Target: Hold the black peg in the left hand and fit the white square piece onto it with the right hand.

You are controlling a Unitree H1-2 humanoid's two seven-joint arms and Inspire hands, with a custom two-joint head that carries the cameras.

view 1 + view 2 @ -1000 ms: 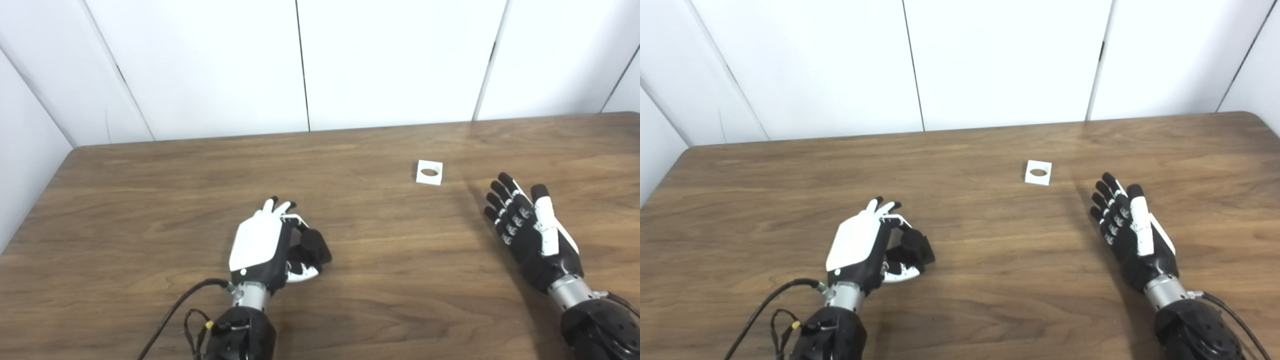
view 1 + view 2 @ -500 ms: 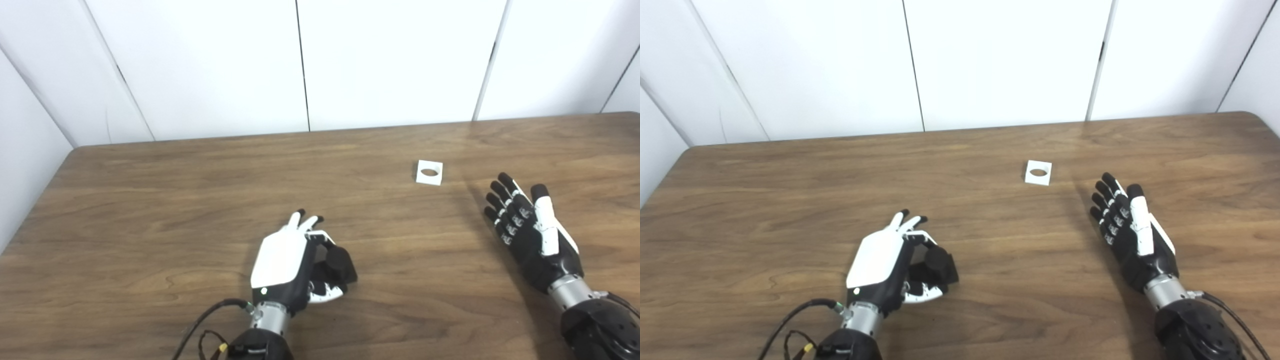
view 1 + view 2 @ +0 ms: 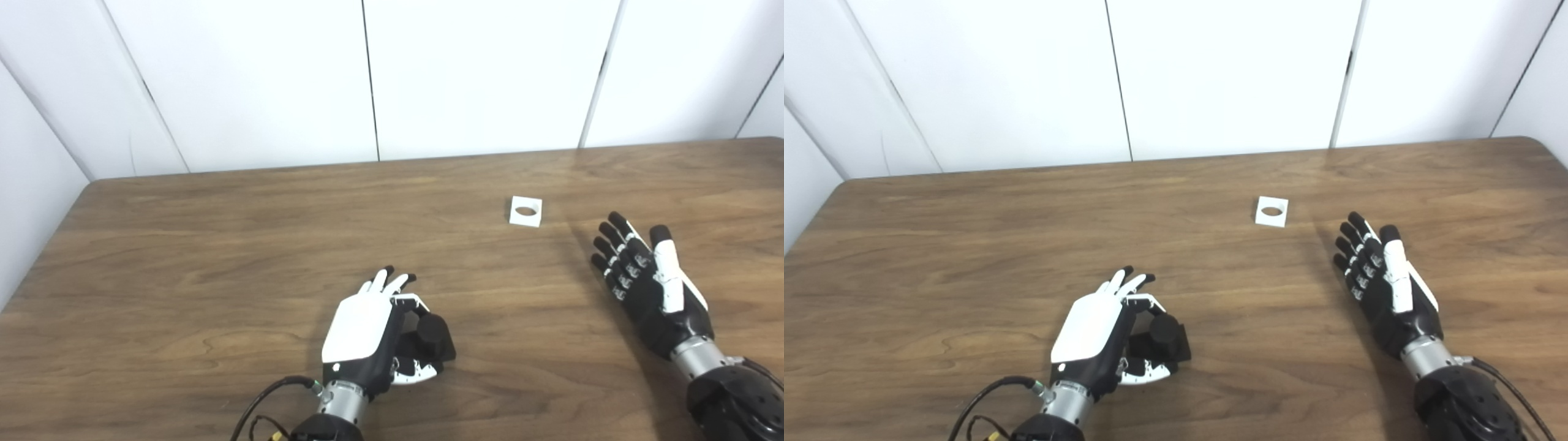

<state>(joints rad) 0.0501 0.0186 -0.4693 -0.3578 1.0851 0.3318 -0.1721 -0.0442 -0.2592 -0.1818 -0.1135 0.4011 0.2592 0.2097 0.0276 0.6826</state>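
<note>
A: Peg (image 3: 432, 335) status?

B: Clamped between the left hand's (image 3: 367, 334) curled fingers and thumb, round end face up. Its axis appears to stand roughly upright, tilted slightly toward the camera. Hold step: judged done.

A: Square piece (image 3: 525, 211)?

B: Flat on the table (image 3: 184, 257), hole up, to the left of the right hand's (image 3: 649, 285) fingertips. Those fingers are spread, holding nothing. Remaining: pick up, align the hole, fit.

I see my left hand (image 3: 367, 334) curled partly closed, palm mostly down; my right hand (image 3: 649, 278) flat, fingers spread.
</note>
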